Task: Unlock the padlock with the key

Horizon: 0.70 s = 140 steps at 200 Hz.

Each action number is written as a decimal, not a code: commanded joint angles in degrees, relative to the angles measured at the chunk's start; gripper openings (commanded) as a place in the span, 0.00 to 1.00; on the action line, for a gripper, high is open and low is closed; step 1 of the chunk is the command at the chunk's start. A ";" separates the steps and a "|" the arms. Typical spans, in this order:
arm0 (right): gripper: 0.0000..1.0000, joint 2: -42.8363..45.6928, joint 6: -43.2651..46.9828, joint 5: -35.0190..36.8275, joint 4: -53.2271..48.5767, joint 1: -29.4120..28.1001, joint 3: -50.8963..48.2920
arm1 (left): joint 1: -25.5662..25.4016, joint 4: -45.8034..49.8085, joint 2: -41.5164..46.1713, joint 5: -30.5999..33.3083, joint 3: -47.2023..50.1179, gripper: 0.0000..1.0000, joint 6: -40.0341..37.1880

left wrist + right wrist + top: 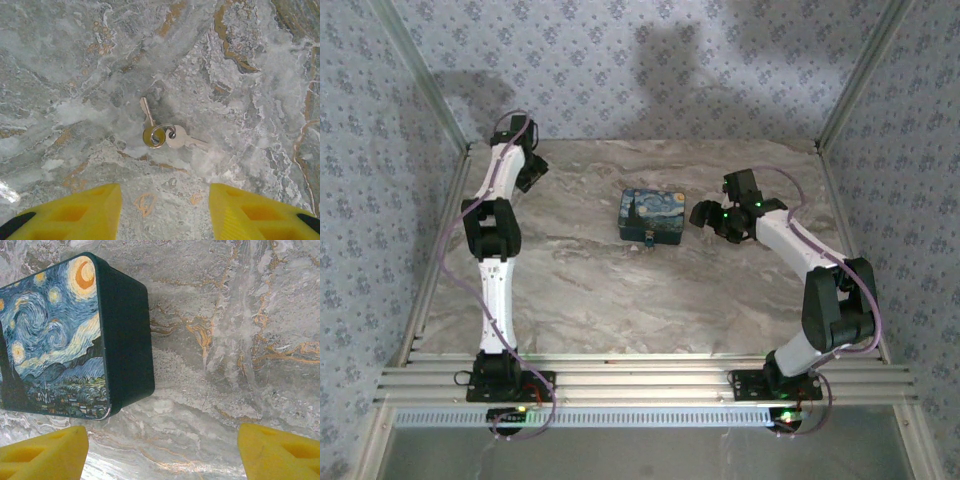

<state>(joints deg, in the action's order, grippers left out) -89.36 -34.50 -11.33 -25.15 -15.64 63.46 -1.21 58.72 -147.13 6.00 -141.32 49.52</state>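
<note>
Two small keys on a ring (161, 134), one brass and one silver, lie flat on the marble table. My left gripper (165, 212) hovers just short of them, open, with bare marble between its yellow fingers (75, 212). That gripper (533, 172) is at the far left of the table. A tin box painted with a starry night (652, 216) sits mid-table, and a small padlock (646, 240) hangs on its near face. My right gripper (703, 214) is just right of the box (65, 335). It (162, 455) stands open, holding nothing.
The marble table (620, 290) is ringed by patterned walls on three sides. An aluminium rail frame (640, 385) runs along the near edge by the arm bases. The left arm's cable (455, 240) loops near the left wall.
</note>
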 commanded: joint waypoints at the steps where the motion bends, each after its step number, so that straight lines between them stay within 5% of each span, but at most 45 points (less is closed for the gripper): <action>1: 0.80 -0.03 0.24 -0.01 0.00 -0.31 -0.36 | 1.14 3.25 -1.02 -0.32 -3.36 0.49 -1.01; 94: 0.79 -0.54 0.34 0.70 0.11 -0.76 0.11 | 2.49 9.21 -5.35 1.45 -11.33 0.43 -5.84; 140: 0.79 -5.36 2.01 3.30 -1.84 -5.90 8.86 | 3.14 8.33 -5.32 -1.58 -10.95 0.46 -6.68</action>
<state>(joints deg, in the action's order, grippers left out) -91.94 -33.93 -9.98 -25.65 -18.79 66.26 1.26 65.91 -151.30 6.81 -150.41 43.94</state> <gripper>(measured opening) 0.794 0.453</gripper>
